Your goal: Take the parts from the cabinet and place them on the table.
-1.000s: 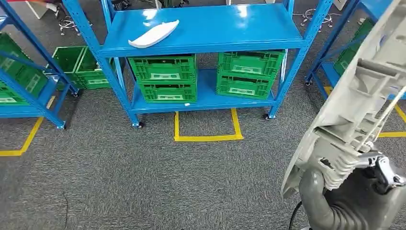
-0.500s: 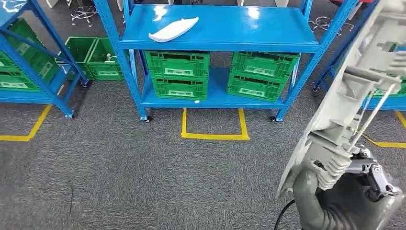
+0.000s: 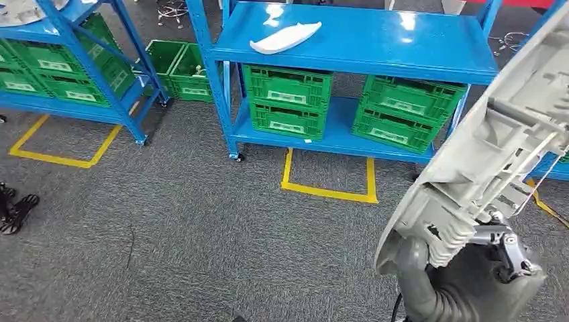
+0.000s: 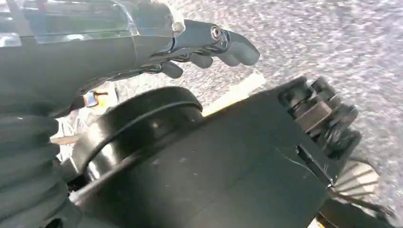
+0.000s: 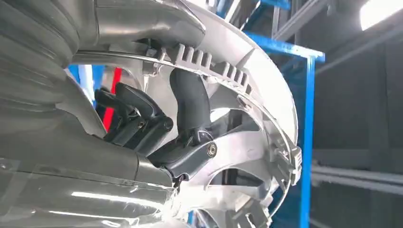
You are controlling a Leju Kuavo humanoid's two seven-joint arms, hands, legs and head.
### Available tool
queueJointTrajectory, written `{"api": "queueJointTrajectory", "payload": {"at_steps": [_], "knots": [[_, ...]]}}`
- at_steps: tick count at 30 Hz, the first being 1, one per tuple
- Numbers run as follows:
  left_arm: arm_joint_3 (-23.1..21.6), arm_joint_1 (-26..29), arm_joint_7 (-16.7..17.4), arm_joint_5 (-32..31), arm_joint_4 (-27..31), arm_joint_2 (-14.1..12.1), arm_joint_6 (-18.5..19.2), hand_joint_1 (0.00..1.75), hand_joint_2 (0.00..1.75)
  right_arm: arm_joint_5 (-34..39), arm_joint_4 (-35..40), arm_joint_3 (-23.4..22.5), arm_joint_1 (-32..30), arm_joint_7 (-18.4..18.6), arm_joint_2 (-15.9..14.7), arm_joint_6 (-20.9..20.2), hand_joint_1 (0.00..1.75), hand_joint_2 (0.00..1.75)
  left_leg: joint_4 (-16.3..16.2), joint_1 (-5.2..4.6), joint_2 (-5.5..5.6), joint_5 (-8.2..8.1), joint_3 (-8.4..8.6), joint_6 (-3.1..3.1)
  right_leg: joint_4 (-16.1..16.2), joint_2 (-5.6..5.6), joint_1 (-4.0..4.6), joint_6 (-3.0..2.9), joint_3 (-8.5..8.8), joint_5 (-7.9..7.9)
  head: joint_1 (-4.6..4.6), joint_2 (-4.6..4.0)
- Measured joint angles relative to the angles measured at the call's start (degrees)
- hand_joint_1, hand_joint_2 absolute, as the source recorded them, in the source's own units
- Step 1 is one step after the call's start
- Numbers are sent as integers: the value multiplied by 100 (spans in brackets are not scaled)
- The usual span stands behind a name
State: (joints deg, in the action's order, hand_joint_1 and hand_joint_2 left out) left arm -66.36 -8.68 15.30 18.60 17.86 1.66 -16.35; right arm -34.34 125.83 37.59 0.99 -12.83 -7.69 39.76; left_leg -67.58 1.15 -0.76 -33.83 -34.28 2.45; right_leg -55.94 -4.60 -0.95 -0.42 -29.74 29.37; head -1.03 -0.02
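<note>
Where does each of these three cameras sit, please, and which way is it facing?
Head view: high on the body, looking forward and down at carpet, a blue rack and green crates; the right hand holds a grey part.
Left wrist view: behind the left hand, facing the floor.
Right wrist view: behind the right hand, facing the part's ribbed inside.
Head and right wrist views share the part, right hand and blue racking.

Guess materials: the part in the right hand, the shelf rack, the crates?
Part held by the right hand: looks like moulded plastic, pale grey, matte; ribs and clips on its inner face. Shelf rack: likely painted steel, glossy blue; lamp glare on the deck, perforated uprights. Crates: probably injection-moulded plastic, green, slotted lattice walls. White part on the rack: smooth, likely plastic too.
</note>
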Motion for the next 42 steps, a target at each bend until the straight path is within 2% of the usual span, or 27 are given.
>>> {"api": "queueJointTrajectory", "payload": {"at_steps": [1, 2, 3, 4, 7, 8, 9, 10, 12, 13, 14, 16, 17, 18, 19, 25, 29, 32, 33, 34, 35, 36, 37, 38, 39, 40, 42], "knots": [[0, 25, 4, 2, 0, -29, -33, 0, 175, 62, -29, 0, -2, -20, 11, 0, 175, 175, 493, 9, -86, 270, 267, 3, -39, -51, -10, 28, 2, 22, 0, 0], [0, 44, 9, 5, -7, -66, -70, 0, 175, 116, -52, 0, -3, -26, 22, 0, 175, 175, 895, -7, -320, 333, 451, -2, -72, -102, -14, 63, 3, 48, 0, 0], [2, 48, 9, 7, -7, -70, -79, 0, 175, 149, -66, -2, -12, -33, 22, 0, 175, 175, 931, -104, -601, 278, 446, -22, -93, -131, 26, 97, -9, 55, -20, 0], [2, 44, 9, 5, -9, -83, -83, 0, 175, 173, -83, -4, -17, -42, 22, 0, 175, 175, 1022, -90, -523, 247, 456, -103, -127, -181, 44, 123, -46, 54, -31, 0], [15, 48, 2, 15, -15, -116, -103, 0, 175, 190, -140, -4, -8, -53, 24, 0, 175, 175, 1023, -107, -280, 285, 361, -245, -115, -436, 24, 189, -32, 41, -7, 0], [24, 46, 0, 18, -13, -116, -109, 0, 175, 193, -155, -2, -6, -53, 26, 0, 175, 175, 1043, -76, -200, 319, 369, -297, -165, -179, -11, 249, -57, 155, 4, 0], [33, 34, -2, 22, -13, -116, -111, 0, 175, 195, -171, 0, -16, -53, 24, 0, 175, 175, 1041, -68, -134, 340, 352, -331, -360, 167, -24, 262, -138, 333, 26, 0], [37, 35, -7, 24, -13, -116, -116, 0, 175, 197, -188, 2, -21, -53, 22, 2, 175, 175, 1041, -69, -63, 354, 339, -354, -778, 330, -16, 256, -306, 582, 64, 0], [46, 47, -44, 57, -13, -114, -169, 0, 175, 197, -232, 4, -18, -46, 15, 2, 175, 175, 1037, -97, 82, 371, 326, -381, -1694, 414, -3, 246, -702, 942, 94, 0], [52, 55, -70, 72, -13, -114, -192, 0, 175, 208, -254, 11, -13, -26, 15, 2, 175, 175, 1035, -117, 160, 378, 327, -392, -1920, 418, 1, 228, -805, 949, 101, 0], [61, 61, -90, 90, -13, -114, -217, 0, 175, 232, -273, 18, -3, -13, 13, 2, 175, 175, 1035, -131, 245, 379, 337, -394, -1846, 424, 7, 194, -778, 807, 101, 0], [68, 65, -107, 103, -13, -107, -236, 0, 175, 263, -295, 30, 16, -2, 13, 2, 175, 175, 1033, -164, 391, 379, 369, -394, -1127, 492, 29, 103, -484, 283, 105, 0], [70, 68, -111, 103, -15, -99, -269, 0, 175, 276, -299, 35, 27, 2, 11, 2, 175, 175, 1033, -172, 457, 377, 386, -394, -593, 660, 45, 34, -277, -31, 109, 0], [72, 74, -164, 105, -13, -77, -284, 0, 175, 291, -306, 39, 37, 2, 11, 2, 175, 175, 1041, -153, 491, 378, 321, -391, -421, 983, 19, -54, -185, -24, 100, 0], [77, 66, -230, 109, -15, -66, -313, 0, 175, 311, -311, 42, 31, 2, 9, 2, 175, 175, 1005, -177, 545, 383, 308, -369, -335, 985, 23, -35, -215, -88, 79, 0], [77, 66, -230, 109, -15, -66, -313, 0, 175, 311, -311, 42, 31, 2, 9, 2, 175, 175, 1005, -177, 545, 383, 308, -369, -335, 985, 23, -35, -215, -88, 79, 0], [81, 77, -293, 114, -15, -64, -352, 0, 175, 317, -315, 44, 49, 4, 6, 0, 175, 175, 1006, -137, 576, 408, 259, -325, -309, 898, 54, -35, -196, -64, 122, 0], [83, 104, -348, 103, -15, -53, -391, 0, 175, 324, -315, 48, 87, 41, 0, 0, 175, 175, 1031, -121, 677, 448, 228, -259, -246, 801, 62, -53, -192, -57, 125, 0], [83, 106, -350, 94, -20, -57, -404, 0, 175, 406, -317, 50, 126, 63, -2, 0, 175, 175, 952, -140, 620, 380, 183, -232, -15, 654, -12, -63, -91, -50, 125, 0], [83, 109, -359, 92, -20, -33, -418, 0, 175, 477, -326, 52, 127, 98, -9, 0, 175, 175, 822, -191, 218, 267, 116, -189, 30, 612, 0, -71, -62, -63, 83, 0], [83, 100, -391, 92, -24, -20, -435, 0, 175, 551, -319, 55, 138, 105, -11, 0, 175, 175, 471, -164, 88, 41, -60, -140, 32, 524, 5, -84, -61, -71, 35, 0], [90, 60, -426, 120, -28, 24, -490, 0, 175, 667, -330, 83, 161, 96, -44, 0, 175, 175, -575, -61, 65, -294, -537, -38, -11, 193, 3, -60, -75, -36, 7, 0], [87, 114, -398, 186, -55, 24, -490, 0, 175, 693, -328, 175, 271, -24, -50, 0, 175, 175, 640, -18, -168, 445, 136, -11, -82, 18, -17, 17, -66, 18, 2, 0], [90, 125, -382, 210, -63, 24, -494, 0, 175, 717, -328, 197, 300, -68, -50, 0, 175, 175, 895, -58, -499, 377, 258, -8, -95, -16, -5, 47, -68, 36, -7, 0], [90, 123, -357, 236, -68, 17, -520, 0, 175, 776, -324, 214, 324, -122, -50, 0, 175, 175, 998, -111, -555, 384, 262, -70, -148, -54, 43, 87, -88, 54, -31, 0], [94, 131, -345, 278, -83, 9, -542, 0, 175, 822, -326, 241, 334, -184, -50, 0, 175, 175, 970, -112, -499, 377, 224, -139, -144, -125, 52, 107, -92, 49, -2, 0], [101, 140, -345, 300, -94, 9, -573, 0, 175, 879, -332, 282, 382, -236, -50, 0, 175, 175, 964, -137, -327, 394, 185, -206, -126, -300, 29, 129, -53, 53, 22, 0]]}}
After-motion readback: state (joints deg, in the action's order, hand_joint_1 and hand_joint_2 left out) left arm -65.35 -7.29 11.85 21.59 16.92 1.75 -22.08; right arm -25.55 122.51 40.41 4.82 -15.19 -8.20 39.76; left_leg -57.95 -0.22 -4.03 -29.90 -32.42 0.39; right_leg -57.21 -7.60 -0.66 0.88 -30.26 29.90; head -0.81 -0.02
